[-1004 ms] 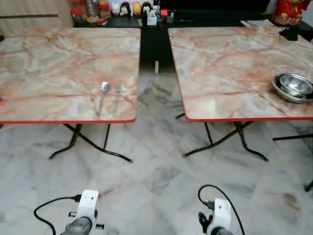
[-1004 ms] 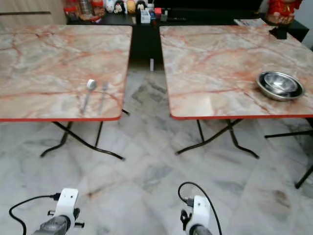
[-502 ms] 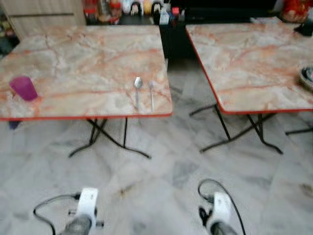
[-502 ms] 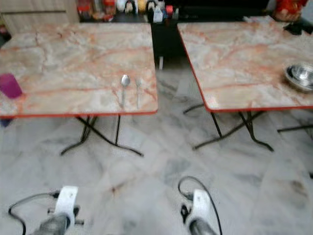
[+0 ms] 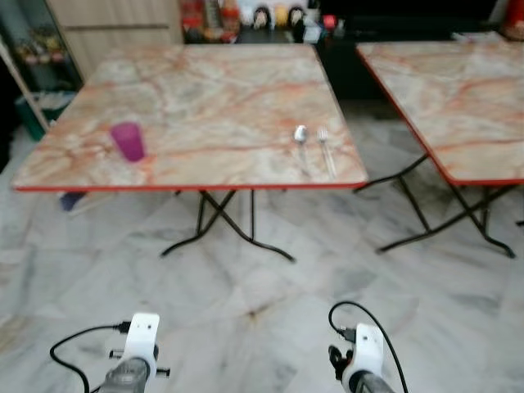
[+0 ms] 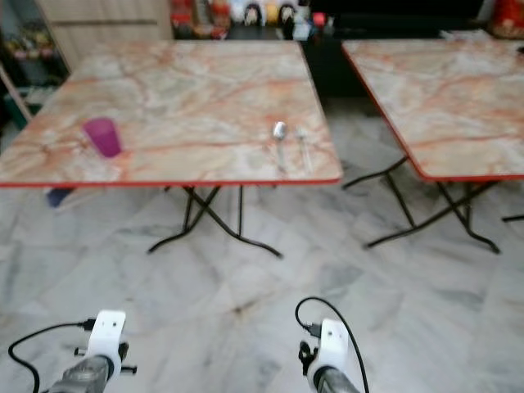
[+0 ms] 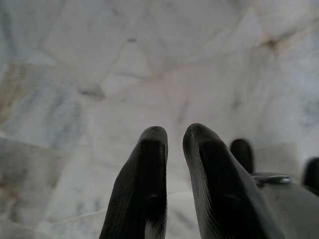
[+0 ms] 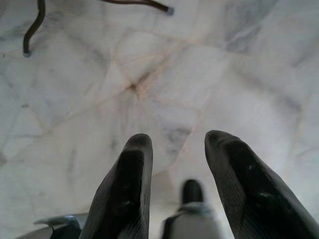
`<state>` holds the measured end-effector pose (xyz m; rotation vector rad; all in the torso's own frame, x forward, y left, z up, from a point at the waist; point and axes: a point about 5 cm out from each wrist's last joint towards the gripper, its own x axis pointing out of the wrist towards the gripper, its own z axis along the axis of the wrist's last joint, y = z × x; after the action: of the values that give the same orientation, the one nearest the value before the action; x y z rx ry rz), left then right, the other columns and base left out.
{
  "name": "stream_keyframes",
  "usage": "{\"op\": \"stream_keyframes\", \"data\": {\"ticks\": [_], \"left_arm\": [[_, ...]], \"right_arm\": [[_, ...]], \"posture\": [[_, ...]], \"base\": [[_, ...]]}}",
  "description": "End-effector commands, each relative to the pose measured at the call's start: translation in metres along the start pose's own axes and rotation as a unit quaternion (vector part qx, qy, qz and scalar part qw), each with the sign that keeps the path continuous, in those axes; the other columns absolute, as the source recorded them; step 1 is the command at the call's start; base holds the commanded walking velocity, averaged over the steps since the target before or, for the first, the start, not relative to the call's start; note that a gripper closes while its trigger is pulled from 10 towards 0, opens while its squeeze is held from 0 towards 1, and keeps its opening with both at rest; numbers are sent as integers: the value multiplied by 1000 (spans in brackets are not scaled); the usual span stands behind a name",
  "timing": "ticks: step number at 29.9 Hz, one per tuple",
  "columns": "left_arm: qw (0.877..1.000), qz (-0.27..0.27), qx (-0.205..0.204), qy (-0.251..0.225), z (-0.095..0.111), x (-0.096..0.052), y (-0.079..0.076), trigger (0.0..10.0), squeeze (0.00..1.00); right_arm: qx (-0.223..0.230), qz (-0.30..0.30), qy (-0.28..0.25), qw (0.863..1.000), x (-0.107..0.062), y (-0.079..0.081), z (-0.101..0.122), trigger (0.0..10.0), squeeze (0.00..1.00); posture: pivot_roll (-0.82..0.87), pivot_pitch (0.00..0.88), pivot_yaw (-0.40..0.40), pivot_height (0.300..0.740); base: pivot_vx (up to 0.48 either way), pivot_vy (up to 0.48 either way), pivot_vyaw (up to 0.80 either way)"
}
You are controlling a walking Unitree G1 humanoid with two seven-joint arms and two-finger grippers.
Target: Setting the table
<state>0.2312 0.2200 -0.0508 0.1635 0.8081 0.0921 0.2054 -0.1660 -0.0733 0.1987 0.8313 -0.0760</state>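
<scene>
A purple cup (image 5: pixel 128 141) stands upright near the left front of the marble-topped table (image 5: pixel 213 98). A spoon (image 5: pixel 301 137) and a fork (image 5: pixel 325 146) lie side by side near that table's front right corner. Both arms hang low over the floor, well short of the table. My left gripper (image 7: pixel 174 137) points at the floor tiles with its fingers almost touching and nothing between them. My right gripper (image 8: pixel 179 144) is open over the tiles, also holding nothing.
A second marble table (image 5: pixel 458 90) stands to the right, across a narrow gap. Folding black table legs (image 5: pixel 221 229) reach out over the marble floor (image 5: pixel 262 286). A dark sideboard with small items (image 5: pixel 270 16) lines the back wall. A wooden cabinet (image 5: pixel 115 24) stands at the back left.
The camera has swung left, so the whole scene has shifted right. The purple cup has come into view and the steel bowl on the right table has left it. The arms still hang.
</scene>
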Motion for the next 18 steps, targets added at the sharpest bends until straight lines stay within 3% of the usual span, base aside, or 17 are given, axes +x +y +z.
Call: {"op": "stream_keyframes", "data": {"ticks": [1,12,18], "left_arm": [[1000,-6,1,4,-3,0,-6,10000,0],[1000,-11,-10,3,-6,-1,-6,10000,0],[1000,-12,-6,-2,-4,-1,-6,10000,0]], "right_arm": [[7,-12,5,1000,-2,-8,-4,10000,0],[1,-6,6,1000,-2,-6,-4,10000,0],[-2,-6,8,1000,-2,-6,-5,10000,0]], "posture": [[58,104,15,740],[66,95,15,740],[63,85,18,740]], "base": [[0,0,0],[0,0,0],[320,0,0]]}}
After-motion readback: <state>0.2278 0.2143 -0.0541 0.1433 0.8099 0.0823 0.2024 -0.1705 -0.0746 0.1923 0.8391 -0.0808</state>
